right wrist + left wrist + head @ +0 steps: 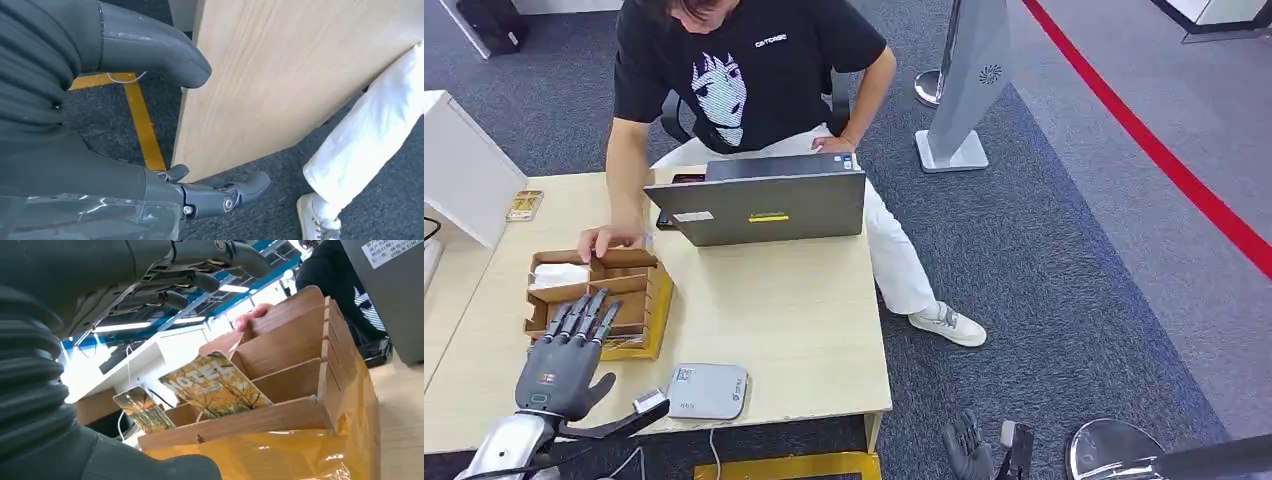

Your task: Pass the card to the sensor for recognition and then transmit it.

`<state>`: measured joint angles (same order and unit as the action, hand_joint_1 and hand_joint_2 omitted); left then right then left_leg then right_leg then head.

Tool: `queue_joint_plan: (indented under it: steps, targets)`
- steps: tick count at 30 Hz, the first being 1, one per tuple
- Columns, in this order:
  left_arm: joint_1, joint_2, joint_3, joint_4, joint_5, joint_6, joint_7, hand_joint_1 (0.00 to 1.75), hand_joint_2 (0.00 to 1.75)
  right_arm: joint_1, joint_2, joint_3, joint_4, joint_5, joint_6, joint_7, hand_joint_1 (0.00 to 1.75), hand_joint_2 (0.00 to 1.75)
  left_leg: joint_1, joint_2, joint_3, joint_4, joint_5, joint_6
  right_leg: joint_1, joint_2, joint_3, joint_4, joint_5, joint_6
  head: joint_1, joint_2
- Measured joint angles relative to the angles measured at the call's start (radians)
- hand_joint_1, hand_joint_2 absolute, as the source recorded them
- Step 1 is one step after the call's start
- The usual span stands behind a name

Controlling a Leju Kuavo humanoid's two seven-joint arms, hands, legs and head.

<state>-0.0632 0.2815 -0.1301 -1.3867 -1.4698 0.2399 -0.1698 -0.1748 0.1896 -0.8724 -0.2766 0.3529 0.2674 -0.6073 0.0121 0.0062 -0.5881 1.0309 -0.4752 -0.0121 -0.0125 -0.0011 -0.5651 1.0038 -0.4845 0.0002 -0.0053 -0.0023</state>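
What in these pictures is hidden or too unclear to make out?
- Small print on the card under "HOTEL": too small, left wrist view.
- Second card: blurred, partly behind the wooden organizer.
- Whether the left hand touches the organizer: the hand covers it, head view.
- Label on the grey sensor: too small.
- Right hand: cut off by the bottom edge.
- Person's hand: what it does at the organizer.

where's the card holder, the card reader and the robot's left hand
card holder (pixel 630 283), head view, on a wooden divider inside it
card reader (pixel 709 391), head view, on the middle of its grey top
left hand (pixel 564 362), head view, on the back of the hand, fingers spread over the card holder
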Motion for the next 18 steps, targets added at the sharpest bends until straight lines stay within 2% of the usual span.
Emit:
queue_joint_plan:
  steps: [8, 18]
  targets:
    - [-0.004, 0.0, 0.0, 0.01, -0.015, 0.004, 0.007, 0.0, 1.75, 0.0, 0.0, 0.0, 0.0, 0.002, 0.001, 0.0, 0.0, 1.75, 0.0, 0.0, 0.0, 0.0, 0.0, 0.0, 0.0, 0.0, 0.0, 0.0, 0.0, 0.0, 0.0, 0.0]
    - [-0.051, 0.033, 0.0, 0.111, -0.045, 0.083, -0.021, 0.0, 1.75, -0.006, 0.0, 0.011, 0.001, 0.009, 0.002, 0.008, 0.0, 1.75, 0.0, 0.0, 0.0, 0.0, 0.0, 0.0, 0.0, 0.0, 0.0, 0.0, 0.0, 0.0, 0.0, 0.0]
